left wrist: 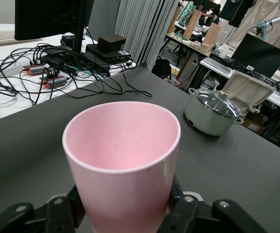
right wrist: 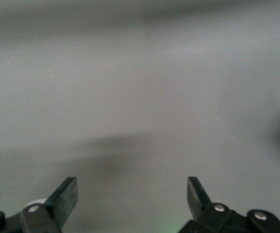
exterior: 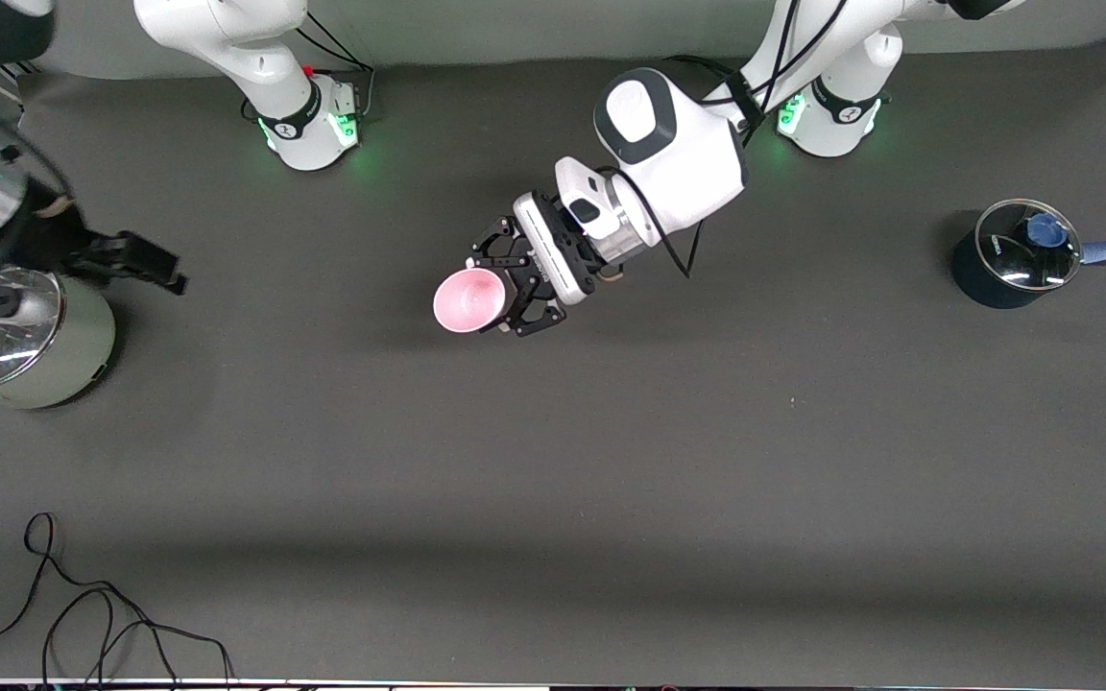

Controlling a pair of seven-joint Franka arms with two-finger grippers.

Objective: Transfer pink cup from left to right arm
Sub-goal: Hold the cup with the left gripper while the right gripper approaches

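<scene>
The pink cup is held in the air over the middle of the table, tilted, with its open mouth toward the right arm's end. My left gripper is shut on the cup's lower body. In the left wrist view the cup fills the middle, with the left gripper clamped on its two sides. My right gripper hovers over the right arm's end of the table, apart from the cup. In the right wrist view the right gripper is open and empty above bare grey table.
A pale green pot with a glass lid stands at the right arm's end, just under the right gripper; it also shows in the left wrist view. A dark blue glass-lidded pot stands at the left arm's end. A black cable lies at the near edge.
</scene>
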